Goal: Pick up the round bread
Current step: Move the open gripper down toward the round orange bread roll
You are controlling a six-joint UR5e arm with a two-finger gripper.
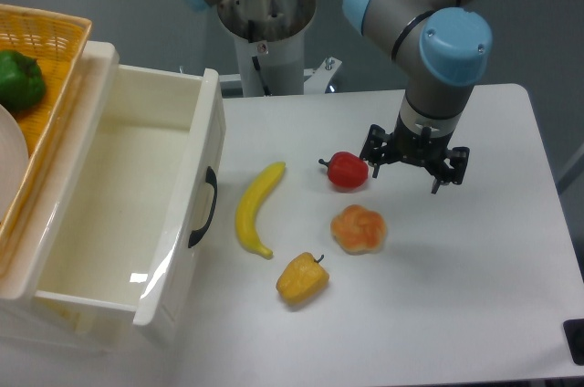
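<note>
Hand (416, 165) hangs right of centre in the frame, under the grey arm (438, 49) with blue joint caps. Fingers (449, 171) spread wide, nothing between them. Left fingertip is well above the red pepper (347, 171), not touching it.

Round bread (359, 229) lies on the white surface (474, 314) below and a little left of the hand, apart from it, lumpy top up. Red pepper is just above the bread, a small gap between them.

Yellow pepper (302, 279) lies lower left of the bread, near it, stem pointing up and right. Banana (255, 210) lies further left, curved, running from upper right to lower left.

Left part of frame: white open drawer (119, 214) with a dark handle facing the banana. Upper left corner: wicker basket (55, 40) with a green pepper (18, 81) in it.
</note>
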